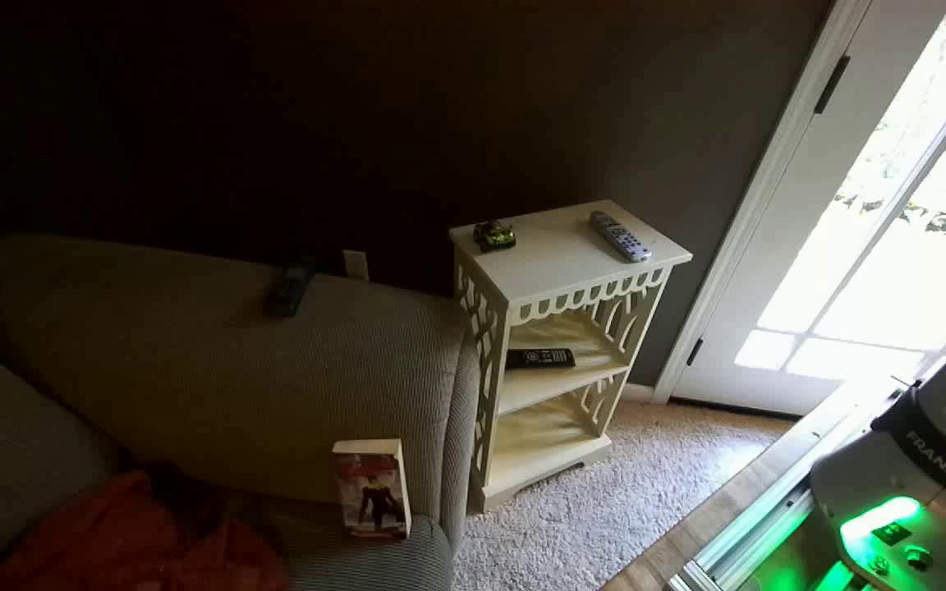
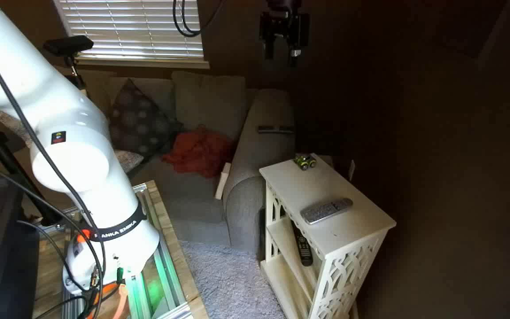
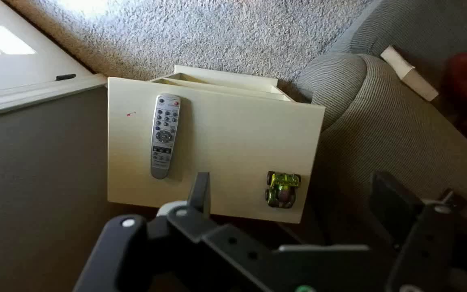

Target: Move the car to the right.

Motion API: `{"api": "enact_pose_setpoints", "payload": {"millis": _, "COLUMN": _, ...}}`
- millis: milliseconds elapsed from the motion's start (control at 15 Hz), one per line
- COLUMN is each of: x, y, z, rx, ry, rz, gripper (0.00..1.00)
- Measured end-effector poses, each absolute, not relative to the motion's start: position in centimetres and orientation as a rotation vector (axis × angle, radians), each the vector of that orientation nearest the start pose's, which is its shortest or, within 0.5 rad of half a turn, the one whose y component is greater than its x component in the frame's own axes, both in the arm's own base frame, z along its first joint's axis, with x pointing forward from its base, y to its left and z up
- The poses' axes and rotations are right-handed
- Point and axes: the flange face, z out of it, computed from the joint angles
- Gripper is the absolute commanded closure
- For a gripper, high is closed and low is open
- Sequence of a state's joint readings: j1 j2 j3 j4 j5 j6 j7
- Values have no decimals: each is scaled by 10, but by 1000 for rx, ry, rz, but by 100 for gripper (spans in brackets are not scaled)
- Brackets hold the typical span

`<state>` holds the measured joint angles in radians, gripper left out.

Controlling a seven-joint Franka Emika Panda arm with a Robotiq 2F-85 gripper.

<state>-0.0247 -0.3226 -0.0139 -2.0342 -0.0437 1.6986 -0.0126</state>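
The car (image 1: 494, 235) is small, dark and shiny green-yellow. It stands on its wheels on the cream tabletop (image 1: 559, 254), near one corner by the sofa. It also shows in an exterior view (image 2: 304, 162) and in the wrist view (image 3: 283, 190), near the tabletop's lower right corner. My gripper (image 3: 293, 176) is open and empty, its fingers wide apart on either side of the car as seen from the wrist. In an exterior view the gripper (image 2: 281, 58) hangs high above the stand, apart from the car. It is out of view in the remaining exterior view.
A grey remote (image 3: 165, 136) lies at the tabletop's other end. A black remote (image 1: 540, 358) lies on the stand's middle shelf. The sofa arm (image 2: 264, 155) adjoins the stand and bears a dark remote (image 2: 276, 129). A book (image 1: 372, 490) stands on the sofa. A wall is behind.
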Motion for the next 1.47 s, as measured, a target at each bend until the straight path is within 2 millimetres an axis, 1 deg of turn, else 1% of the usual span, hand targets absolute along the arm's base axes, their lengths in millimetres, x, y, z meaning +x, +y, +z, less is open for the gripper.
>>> {"api": "enact_pose_setpoints", "payload": {"millis": 533, "x": 456, "y": -22, "z": 579, "rx": -3180, "ry": 31, "rz": 22, "gripper": 0}}
{"api": "enact_pose_setpoints", "payload": {"millis": 667, "x": 459, "y": -18, "z": 575, "rx": -3183, "ry": 22, "rz": 5, "gripper": 0}}
{"api": "enact_pose_setpoints", "payload": {"millis": 733, "x": 461, "y": -12, "z": 570, "rx": -3186, "ry": 13, "rz": 0, "gripper": 0}}
{"api": "enact_pose_setpoints", "payload": {"millis": 867, "x": 468, "y": 7, "z": 550, "rx": -3197, "ry": -8, "rz": 2, "gripper": 0}}
{"api": "enact_pose_setpoints", "payload": {"millis": 1000, "x": 478, "y": 29, "z": 520, "rx": -3217, "ry": -4, "rz": -11, "gripper": 0}}
{"api": "enact_pose_setpoints", "payload": {"millis": 1133, "x": 490, "y": 47, "z": 488, "rx": -3230, "ry": 24, "rz": -46, "gripper": 0}}
{"api": "enact_pose_setpoints", "payload": {"millis": 1267, "x": 503, "y": 57, "z": 455, "rx": -3243, "ry": 58, "rz": -81, "gripper": 0}}
{"api": "enact_pose_setpoints", "payload": {"millis": 1467, "x": 524, "y": 60, "z": 415, "rx": -3220, "ry": 169, "rz": -156, "gripper": 0}}
